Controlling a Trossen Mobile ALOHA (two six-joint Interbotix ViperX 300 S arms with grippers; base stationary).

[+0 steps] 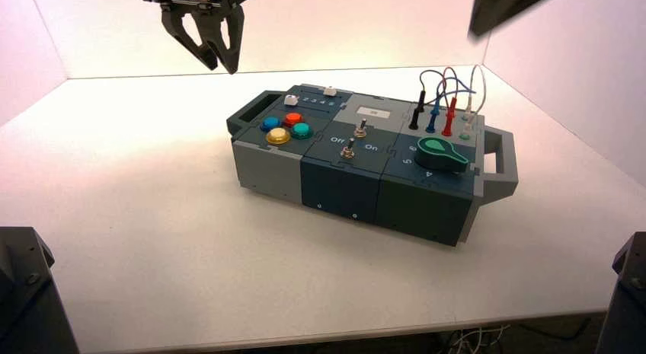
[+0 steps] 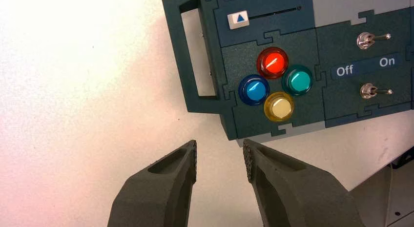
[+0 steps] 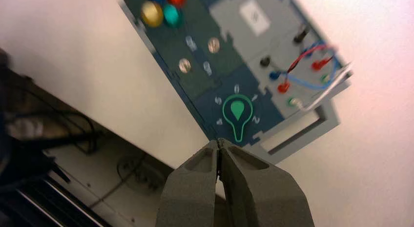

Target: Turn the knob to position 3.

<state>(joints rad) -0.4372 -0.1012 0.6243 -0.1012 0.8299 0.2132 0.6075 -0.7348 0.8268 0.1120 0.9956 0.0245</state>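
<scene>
The knob (image 1: 441,154) is a dark teal teardrop with a bright green top, on the right end of the box (image 1: 343,179). Small white numerals ring it. In the right wrist view the knob (image 3: 237,116) lies well beyond my right gripper (image 3: 219,141), which is shut with nothing between its fingers and hangs high above the table. In the high view only a blurred dark part of the right arm (image 1: 503,7) shows at the top right. My left gripper (image 1: 219,61) hangs high over the back left, open and empty; its fingers (image 2: 183,161) frame bare table near the box's left corner.
The box also bears four round push buttons (image 1: 286,129), two metal toggle switches (image 1: 354,138) by the Off and On labels, sliders (image 1: 291,100) at the back left, and plugged wires (image 1: 442,103) at the back right. Grey handles (image 1: 499,162) stick out at both ends. White walls enclose the table.
</scene>
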